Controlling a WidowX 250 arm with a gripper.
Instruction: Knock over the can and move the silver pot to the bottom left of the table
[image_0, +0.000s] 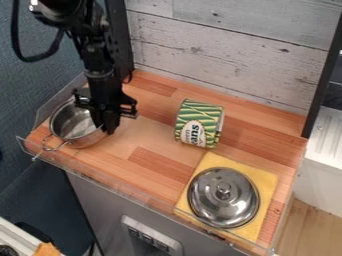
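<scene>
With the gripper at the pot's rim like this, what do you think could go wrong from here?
The silver metal pot sits close to the table's low clear plastic edging, so its wire handle might catch there if the pot goes further forward. The black gripper is at the pot's right side, so an off-centre push could tip or turn it. The green-and-yellow patterned can lies on its side and could roll if bumped.

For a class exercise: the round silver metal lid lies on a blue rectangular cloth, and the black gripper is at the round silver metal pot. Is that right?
The cloth is yellow, not blue, as the camera view shows; the lid does lie on it, and the gripper is at the pot.
</scene>
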